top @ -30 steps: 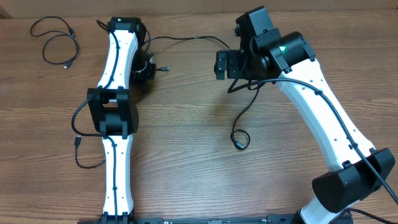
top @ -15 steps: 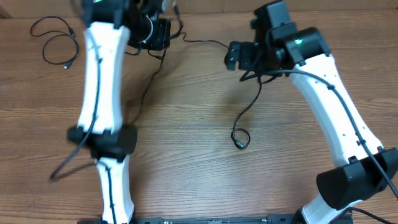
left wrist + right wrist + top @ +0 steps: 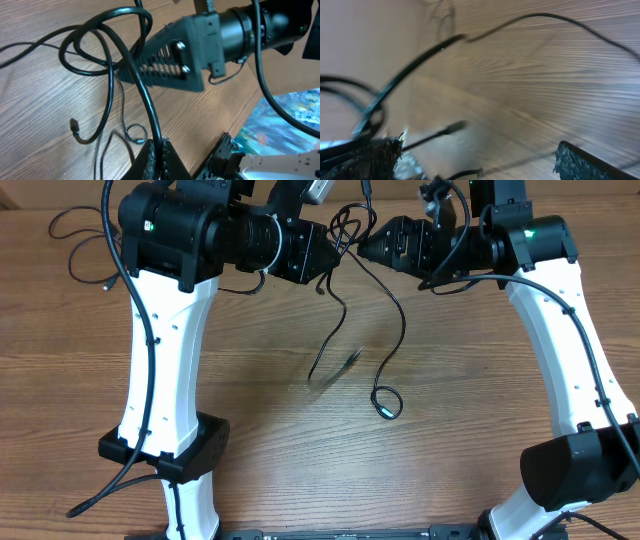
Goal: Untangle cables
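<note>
The left claw [image 3: 159, 150] is pressed together, clamped on a black cable [image 3: 145, 90] that rises from between its fingers into a loose loop; the right claw [image 3: 372, 245] stands wide apart and grips nothing that shows; one of its fingers [image 3: 165, 60] points at that loop, but whether it passes through it I cannot tell.

Outward from there, the tangle [image 3: 345, 225] hangs in the air between the two claws near the far edge of the tabletop [image 3: 300, 440]; one strand drops to a small coil with a plug [image 3: 386, 402] lying on the wood; another strand [image 3: 335, 365] dangles blurred, apparently swinging; a separate cable [image 3: 85, 250] lies at the far left, well apart.

A second ago the left arm lay low along the tabletop with the cable draped flat; now both arms are raised and the claws face each other closely; the coil has not moved. By my judgement, lifting the knot lets the free ends fall clear, so the right claw can pick a strand to pull out.
</note>
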Available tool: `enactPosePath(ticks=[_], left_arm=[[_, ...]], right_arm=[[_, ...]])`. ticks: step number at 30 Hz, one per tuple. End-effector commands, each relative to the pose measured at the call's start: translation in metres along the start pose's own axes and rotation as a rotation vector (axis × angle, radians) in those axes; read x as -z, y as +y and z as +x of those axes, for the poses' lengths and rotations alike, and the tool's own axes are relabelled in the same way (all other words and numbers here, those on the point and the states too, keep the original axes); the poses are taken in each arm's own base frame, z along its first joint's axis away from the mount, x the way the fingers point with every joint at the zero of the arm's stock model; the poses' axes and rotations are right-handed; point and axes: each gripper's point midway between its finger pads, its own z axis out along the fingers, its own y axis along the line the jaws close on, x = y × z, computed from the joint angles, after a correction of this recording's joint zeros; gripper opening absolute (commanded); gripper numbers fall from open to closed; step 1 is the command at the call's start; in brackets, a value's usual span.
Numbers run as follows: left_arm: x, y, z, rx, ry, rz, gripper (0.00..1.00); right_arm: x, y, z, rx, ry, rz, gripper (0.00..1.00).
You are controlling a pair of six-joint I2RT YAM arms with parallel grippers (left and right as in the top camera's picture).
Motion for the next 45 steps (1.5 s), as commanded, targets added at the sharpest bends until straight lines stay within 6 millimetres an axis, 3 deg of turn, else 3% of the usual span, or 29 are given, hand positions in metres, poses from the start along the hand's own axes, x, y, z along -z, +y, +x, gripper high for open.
enactPosePath(ticks=[1,7,14,16,19,21,22,25,29,34,38,45], left_arm=[[0.0,0.007,-0.001,0.036,-0.004,-0.037,0.04],[0.0,0.024,-0.001,0.165,-0.016,-0.134,0.04],[-0.008,-0.023,0.006,0.103,0.035,0.078,0.04],[-0.01,-0.034,0.009,0.091,0.049,0.115,0.04],[-0.014,-0.049,0.013,0.06,0.068,0.159,0.04],[-0.016,-0.052,0.015,0.051,0.074,0.154,0.04],[-0.018,-0.048,0.015,0.049,0.071,0.123,0.04],[-0.018,-0.035,0.012,0.078,0.058,0.055,0.04],[-0.015,-0.005,0.007,0.155,0.022,-0.09,0.04],[-0.013,0.003,0.006,0.168,0.012,-0.118,0.04],[-0.012,0.011,0.005,0.18,0.002,-0.165,0.04],[-0.008,0.025,0.003,0.211,-0.021,-0.252,0.04]], right_arm=[[0.002,0.023,0.008,0.052,0.043,-0.142,1.0],[0.009,0.051,0.019,0.234,0.071,-0.319,1.0],[0.009,0.056,0.005,0.288,0.017,-0.327,1.0],[0.008,0.052,-0.001,0.283,-0.004,-0.294,0.9],[0.002,0.026,-0.016,0.179,-0.057,-0.129,0.82],[0.001,0.012,-0.022,0.128,-0.084,-0.048,0.7],[0.001,0.001,-0.026,0.105,-0.104,0.018,0.53],[0.004,-0.022,-0.029,0.035,-0.133,0.145,0.43],[0.018,-0.07,-0.031,-0.095,-0.199,0.415,0.42],[0.04,-0.107,-0.028,-0.174,-0.25,0.638,0.41],[0.047,-0.116,-0.026,-0.186,-0.255,0.686,0.44],[0.047,-0.117,-0.021,-0.198,-0.232,0.684,0.61]])
